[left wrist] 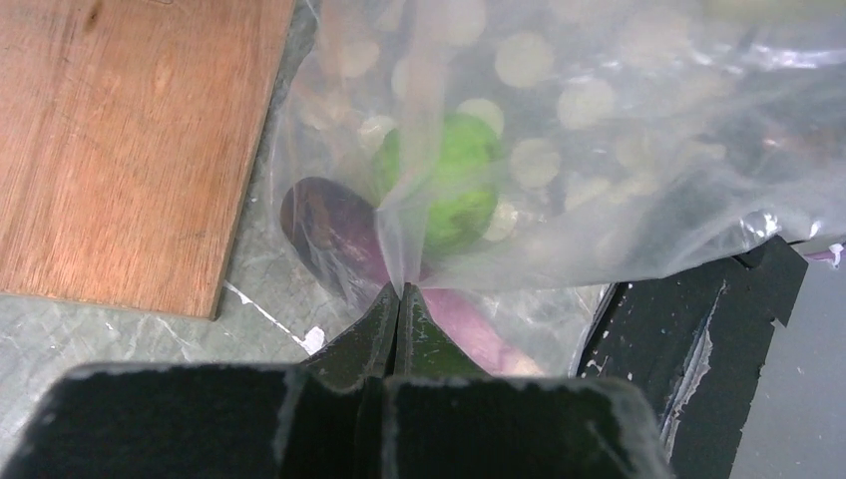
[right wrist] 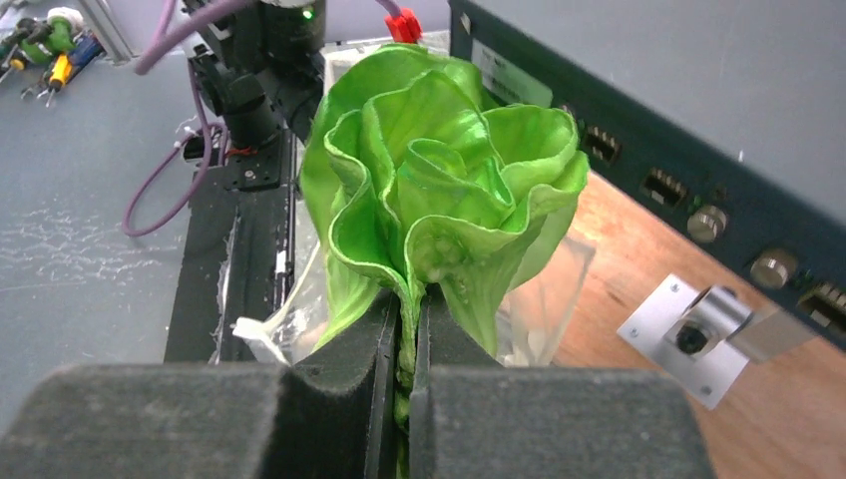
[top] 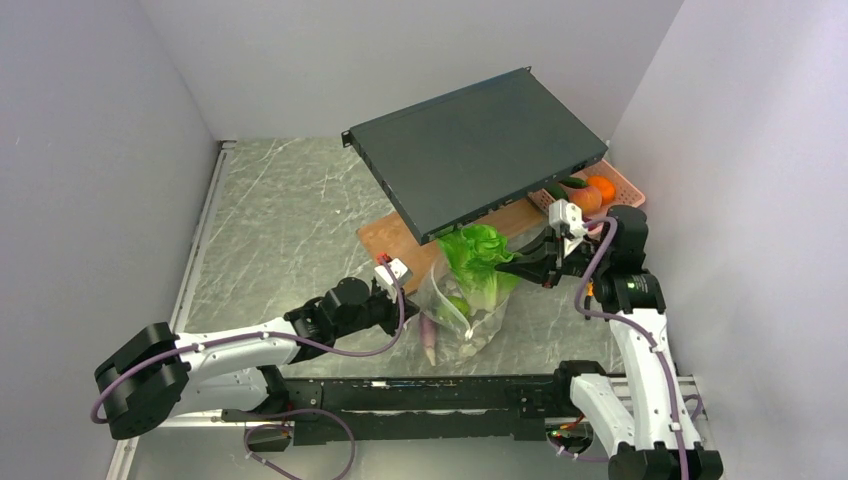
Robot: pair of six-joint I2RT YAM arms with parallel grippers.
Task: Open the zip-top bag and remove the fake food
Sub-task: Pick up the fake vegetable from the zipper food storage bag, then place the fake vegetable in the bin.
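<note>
Left tool (left wrist: 399, 299): its 2 fingers are pressed together on a thin fold of the zip-top bag (left wrist: 599, 150), at the bag's 9 o'clock side.
Right tool (right wrist: 411, 299): clamped on the upper part of the leafy green piece (right wrist: 439, 180), at the bag's 2 o'clock.
Bag: it lies on the tabletop (top: 290, 230) near 6 o'clock in the top view, close to the arm bases. Its mouth points to 12 o'clock. A round green piece (left wrist: 449, 180) and a purple piece (left wrist: 334, 225) seem to be inside.
Leaf: it sits at the bag's mouth. I cannot tell if it is all the way out.
Slip risk: the left pinch is small, so the plastic may slide free and the bag may go up with the leaf.
Snag risk: the wide leaf may catch on the mouth and drag the bag.
Bump risk: the dark flat box (top: 470, 150) hangs at 12 o'clock, just beside the leaf, so a high lift may hit it.
Drop risk: the grip is only on soft leaf, so the leaf may twist or fall.
</note>
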